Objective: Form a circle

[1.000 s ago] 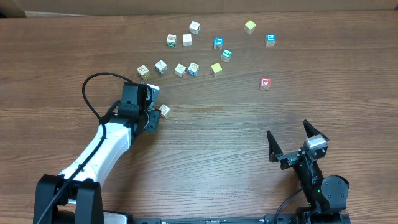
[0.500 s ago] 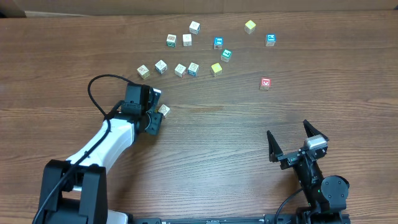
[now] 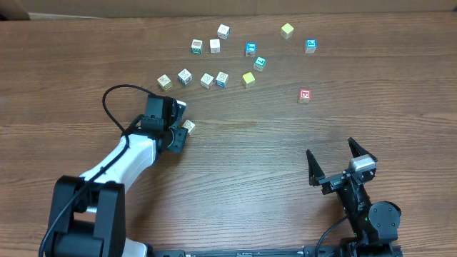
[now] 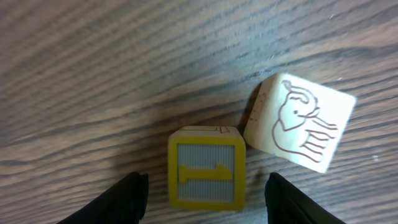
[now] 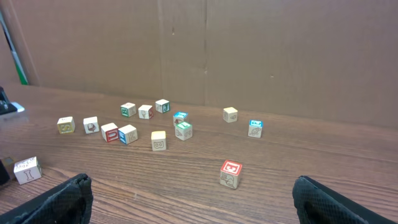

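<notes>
Brown wood-grain counter (image 3: pixel 235 164), cardboard wall behind. Over the last second the left arm's elbow has swung inward, yet the left pincer (image 4: pixel 206 190) has barely shifted. It stands half-wide astride the yellow-framed cube (image 4: pixel 206 168), clear of both sides, gripping nothing. That cube touches the elephant cube (image 4: pixel 298 121) at a corner; neither has moved. No circle exists yet, and this pair looks like its start. Some loose cubes (image 3: pixel 207 80) lie close together. The right pincer (image 3: pixel 330 150) gapes wide, empty.
</notes>
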Tool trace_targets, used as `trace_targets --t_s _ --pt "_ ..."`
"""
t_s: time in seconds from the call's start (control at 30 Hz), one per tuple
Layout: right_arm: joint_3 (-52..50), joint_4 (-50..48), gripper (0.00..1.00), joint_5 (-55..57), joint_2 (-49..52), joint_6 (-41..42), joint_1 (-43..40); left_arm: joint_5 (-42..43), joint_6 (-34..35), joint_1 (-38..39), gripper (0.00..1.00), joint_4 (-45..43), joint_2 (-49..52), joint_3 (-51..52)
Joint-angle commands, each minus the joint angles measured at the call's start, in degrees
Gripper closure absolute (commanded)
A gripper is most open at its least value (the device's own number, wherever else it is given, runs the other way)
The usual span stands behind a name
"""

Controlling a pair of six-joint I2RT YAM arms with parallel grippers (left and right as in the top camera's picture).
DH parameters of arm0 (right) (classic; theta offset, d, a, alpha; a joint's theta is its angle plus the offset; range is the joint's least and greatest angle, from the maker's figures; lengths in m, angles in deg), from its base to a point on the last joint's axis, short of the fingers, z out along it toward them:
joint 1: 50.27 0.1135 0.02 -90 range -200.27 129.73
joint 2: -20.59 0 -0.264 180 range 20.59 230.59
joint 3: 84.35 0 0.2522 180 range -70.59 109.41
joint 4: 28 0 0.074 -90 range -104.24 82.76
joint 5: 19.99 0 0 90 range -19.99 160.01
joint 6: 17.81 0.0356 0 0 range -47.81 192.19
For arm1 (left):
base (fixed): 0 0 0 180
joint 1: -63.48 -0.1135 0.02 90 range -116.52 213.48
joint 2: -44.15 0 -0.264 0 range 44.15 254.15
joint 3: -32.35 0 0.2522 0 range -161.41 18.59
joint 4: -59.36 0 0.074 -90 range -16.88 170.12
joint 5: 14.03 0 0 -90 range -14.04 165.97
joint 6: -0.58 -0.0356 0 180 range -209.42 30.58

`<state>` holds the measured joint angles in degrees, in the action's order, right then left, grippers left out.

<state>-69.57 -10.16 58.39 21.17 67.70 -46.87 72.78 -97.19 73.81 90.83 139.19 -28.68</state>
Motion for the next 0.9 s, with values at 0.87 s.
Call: trace_targets --t_s 0.87 --pt "-0.57 -0.33 0.00 0.00 -0.42 -0.04 -0.11 -1.42 -2.56 -0.63 0.56 0.02 1.22 0.20"
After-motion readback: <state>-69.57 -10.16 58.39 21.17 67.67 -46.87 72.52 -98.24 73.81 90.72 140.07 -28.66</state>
